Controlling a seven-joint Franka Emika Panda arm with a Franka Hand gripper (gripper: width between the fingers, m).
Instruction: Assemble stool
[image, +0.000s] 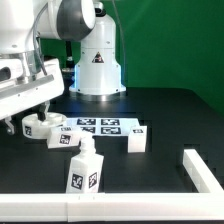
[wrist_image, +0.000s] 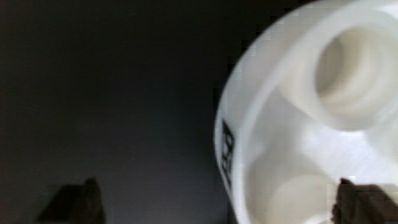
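The white round stool seat (image: 60, 133) lies on the black table at the exterior view's left, with tags on its rim. It fills one side of the wrist view (wrist_image: 311, 120), close up and blurred, with a round socket (wrist_image: 361, 70) showing. My gripper (image: 40, 108) hangs just above the seat. In the wrist view the gripper (wrist_image: 217, 205) is open, with dark fingertips (wrist_image: 75, 200) wide apart and the seat's rim between them, not gripped. One tagged white leg (image: 85, 172) stands near the front edge. Another leg (image: 137, 140) lies right of the marker board.
The marker board (image: 100, 126) lies flat right of the seat. A long white corner rail (image: 205, 168) sits at the exterior view's right front. The robot base (image: 97, 65) stands at the back. A green wall is behind.
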